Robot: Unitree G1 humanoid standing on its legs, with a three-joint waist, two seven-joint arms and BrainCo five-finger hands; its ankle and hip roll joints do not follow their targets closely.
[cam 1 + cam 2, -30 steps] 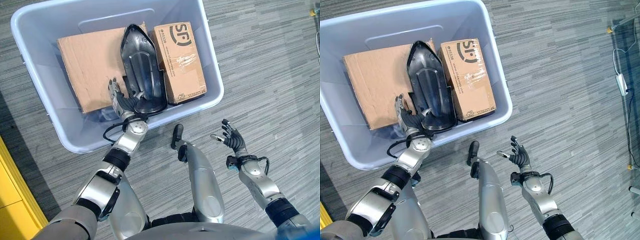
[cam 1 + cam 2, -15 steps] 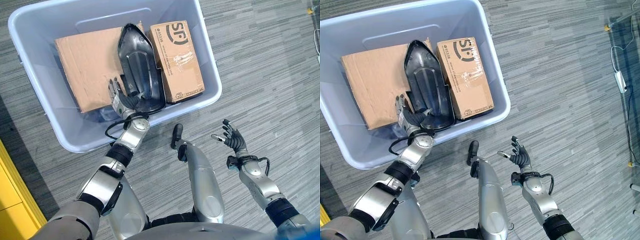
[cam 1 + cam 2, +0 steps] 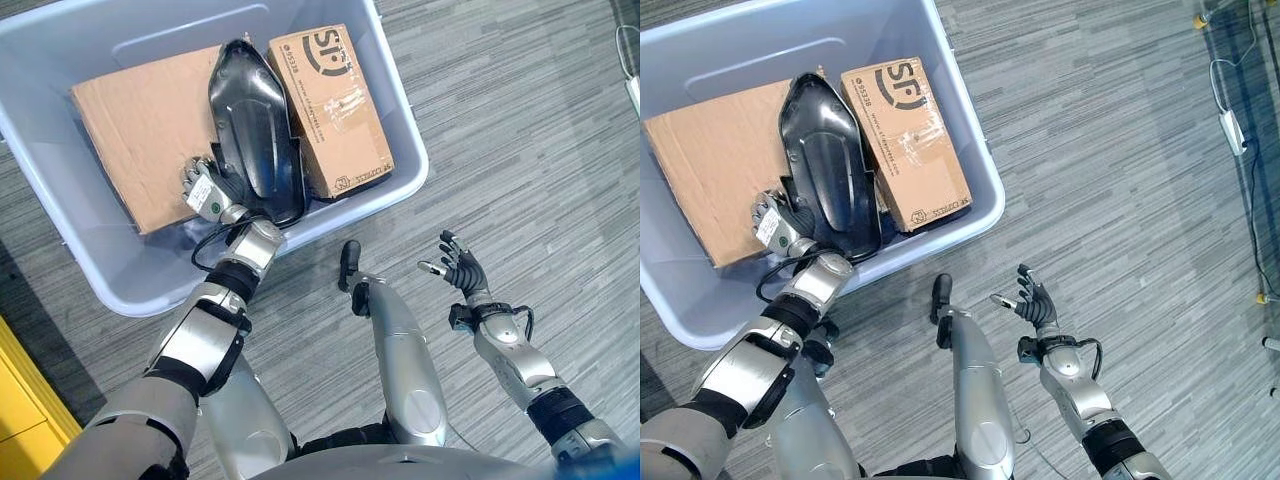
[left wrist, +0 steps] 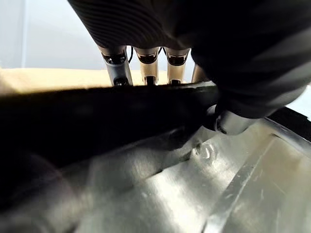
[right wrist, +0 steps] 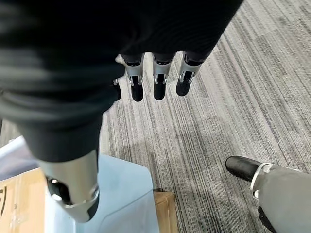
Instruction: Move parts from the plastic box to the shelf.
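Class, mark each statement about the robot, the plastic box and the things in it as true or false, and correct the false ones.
1. The left hand grips the black part. True.
2. The right hand holds a cardboard box. False: it is open over the floor, holding nothing.
3. The black part lies inside the plastic box. True.
4. The printed cardboard box lies on the floor outside the plastic box. False: it lies in the plastic box, beside the black part.

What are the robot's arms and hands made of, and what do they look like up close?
Both arms are smooth silver-grey shells with black bands at the joints. The left hand and right hand have slim silver fingers with dark tips, and a dark ribbed cover over the palm and thumb base.
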